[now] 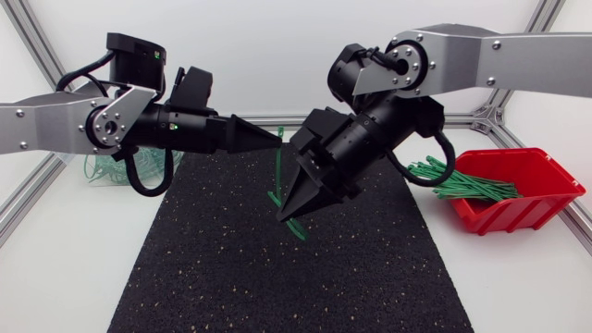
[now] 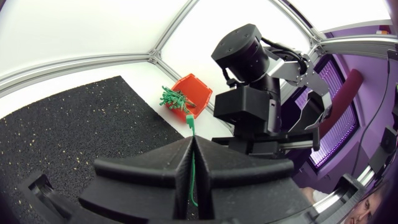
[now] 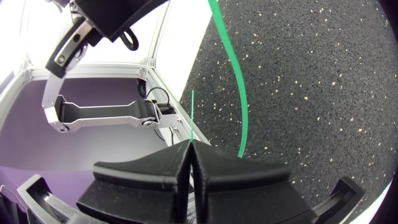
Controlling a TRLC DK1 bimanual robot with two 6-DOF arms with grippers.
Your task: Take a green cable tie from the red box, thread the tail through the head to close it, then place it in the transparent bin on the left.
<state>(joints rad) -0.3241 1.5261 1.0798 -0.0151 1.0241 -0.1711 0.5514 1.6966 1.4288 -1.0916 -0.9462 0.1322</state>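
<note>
Covering the middle of the white table (image 1: 518, 296) is a black speckled mat (image 1: 277, 268), and both arms are above its far half. The left arm (image 1: 46, 120) comes in level from its side; the right arm (image 1: 462, 55) comes in higher and angles steeply down. A red box (image 1: 532, 199) sits on the table off the mat's right edge, with a bundle of green ties (image 1: 462, 180) spilling over its near-left lip. A clear bin (image 1: 97, 171) lies largely hidden behind the left arm, with green ties showing in it. The left gripper (image 1: 275, 139) points toward the right arm, its fingers pressed together on one cable tie (image 1: 277, 171). The left wrist view shows the strap pinched edge-on in the seam, a thicker end standing just ahead of the tips. The right gripper (image 1: 286, 213) points down at the mat, fingers likewise closed on the same tie, a thin green end protruding past its tips. Between the two grips the tie is a narrow, bright green, flat strap, bowed in a smooth curve above the mat. Whether the tail has entered the head cannot be told.
</note>
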